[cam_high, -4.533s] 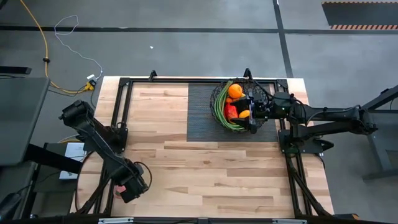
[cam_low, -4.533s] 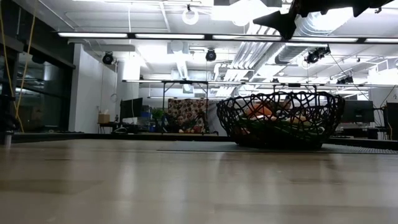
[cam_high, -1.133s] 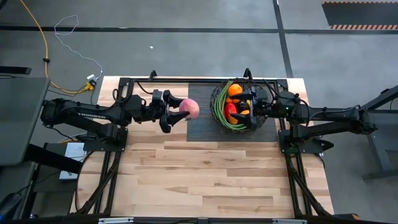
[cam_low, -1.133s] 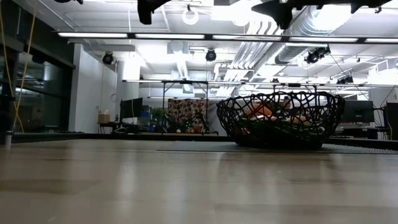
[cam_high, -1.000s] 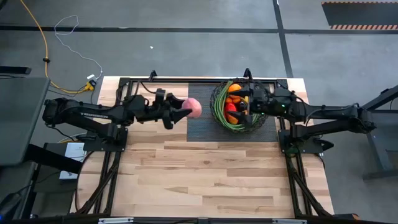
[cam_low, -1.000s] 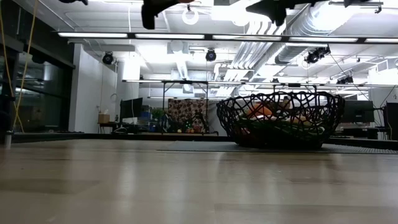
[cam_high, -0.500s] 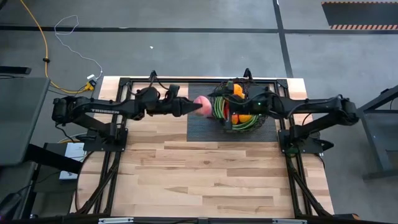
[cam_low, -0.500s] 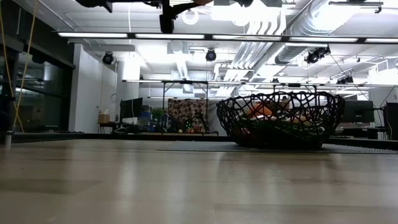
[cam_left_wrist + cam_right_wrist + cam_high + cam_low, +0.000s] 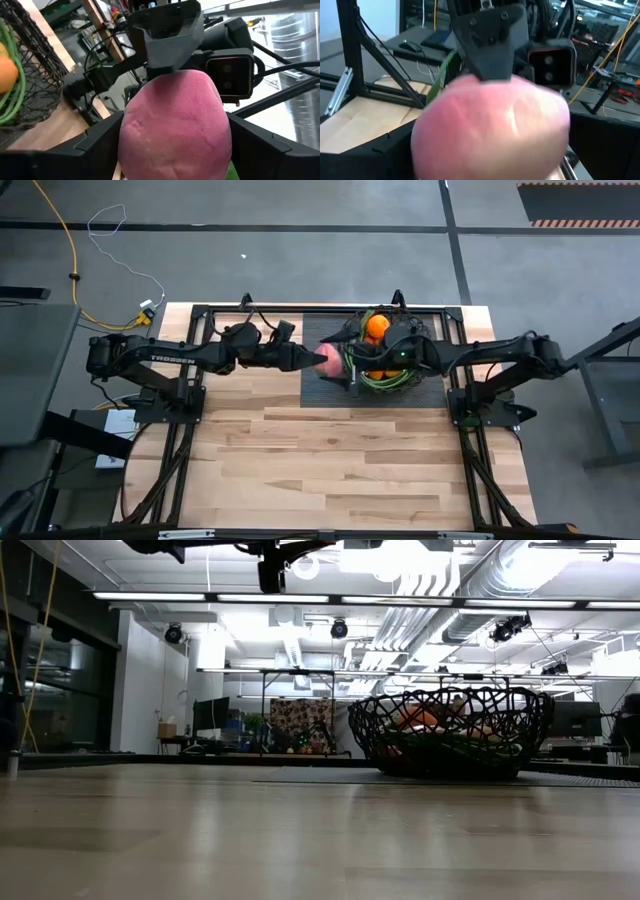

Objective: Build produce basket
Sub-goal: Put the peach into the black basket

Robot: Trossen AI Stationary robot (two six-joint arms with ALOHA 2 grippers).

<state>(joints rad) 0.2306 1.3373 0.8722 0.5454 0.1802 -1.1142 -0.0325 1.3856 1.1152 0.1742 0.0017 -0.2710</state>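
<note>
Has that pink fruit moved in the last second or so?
Yes. The peach, held in the left tool, has moved rightward over the dark mat, toward the basket.

You had dark ribbed mat (image 9: 325,390) lying on far half of wood table (image 9: 330,470). Yellow cable (image 9: 70,260) and white cable (image 9: 110,222) ran across grey floor (image 9: 300,260) beyond table.

The left arm reaches straight out toward three o'clock, high above the desk. Its left pincer (image 9: 322,362) is closed on the pink peach (image 9: 331,362). The right arm reaches the other way, toward nine o'clock. Its right pincer (image 9: 347,366) stands wide, with a finger on each side of the same peach. The two pincers meet nose to nose.
</note>
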